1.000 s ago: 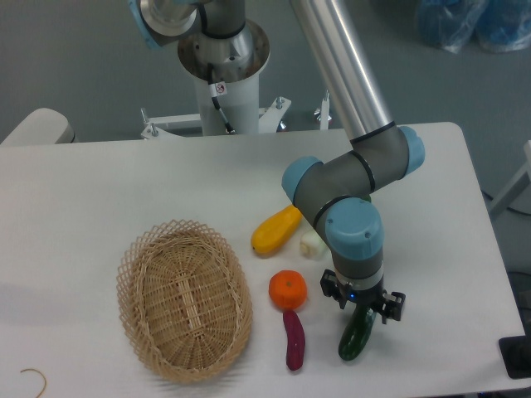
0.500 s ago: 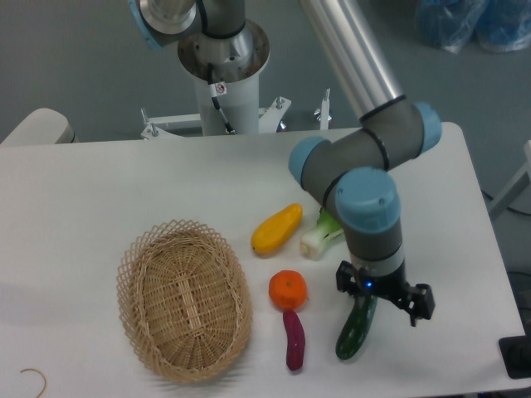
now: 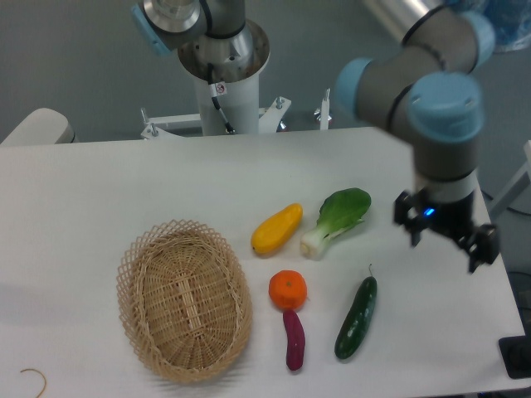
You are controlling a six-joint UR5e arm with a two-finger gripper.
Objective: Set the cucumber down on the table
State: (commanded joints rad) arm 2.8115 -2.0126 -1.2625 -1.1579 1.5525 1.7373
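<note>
The cucumber (image 3: 357,318) lies flat on the white tabletop (image 3: 99,199), just right of the purple sweet potato (image 3: 294,338). The gripper (image 3: 446,242) hangs empty, jaws spread, up to its right.

The arm (image 3: 415,50) runs off the top edge — its upper part is unseen. The gripper (image 3: 446,240) is blurred, but its jaws are clearly spread wide.

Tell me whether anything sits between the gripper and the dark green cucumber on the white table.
Nothing visible does. The gripper hangs open, up and to the right of the dark green cucumber, which lies on the white table. The purple sweet potato lies on its other side.
</note>
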